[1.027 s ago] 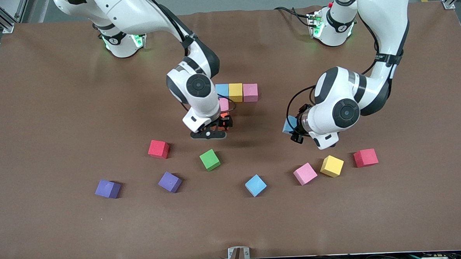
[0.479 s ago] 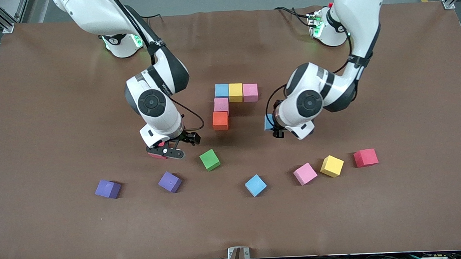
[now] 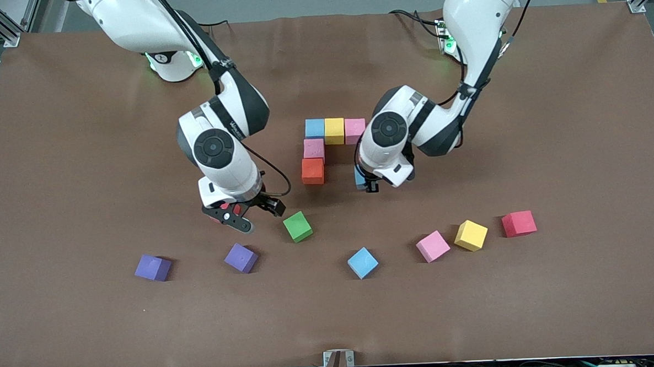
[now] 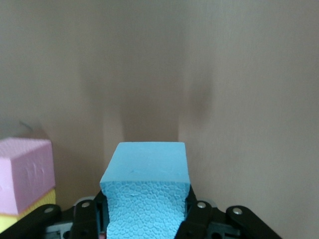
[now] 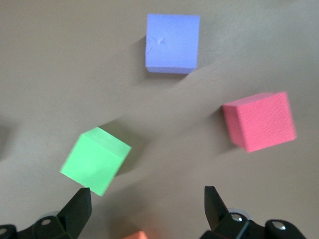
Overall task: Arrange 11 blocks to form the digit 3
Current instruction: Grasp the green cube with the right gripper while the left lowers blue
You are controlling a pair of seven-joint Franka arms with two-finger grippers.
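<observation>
Five blocks form a touching figure: blue (image 3: 314,128), yellow (image 3: 334,131) and pink (image 3: 354,131) in a row, with a pink one (image 3: 314,149) and an orange one (image 3: 312,171) running toward the front camera from the blue end. My left gripper (image 3: 364,181) is shut on a blue block (image 4: 147,189) and holds it low beside the orange block, under the pink end of the row. My right gripper (image 3: 249,215) is open over bare table between a red block (image 5: 259,120) and a green block (image 5: 95,160).
Two purple cubes (image 3: 153,268) (image 3: 241,258) lie nearer the front camera at the right arm's end. Loose blue (image 3: 362,262), pink (image 3: 433,246), yellow (image 3: 470,235) and red (image 3: 518,223) blocks lie nearer the front camera toward the left arm's end.
My right gripper left the orange block in the figure and moved to the red and green blocks. My left gripper carried its blue block in toward the figure.
</observation>
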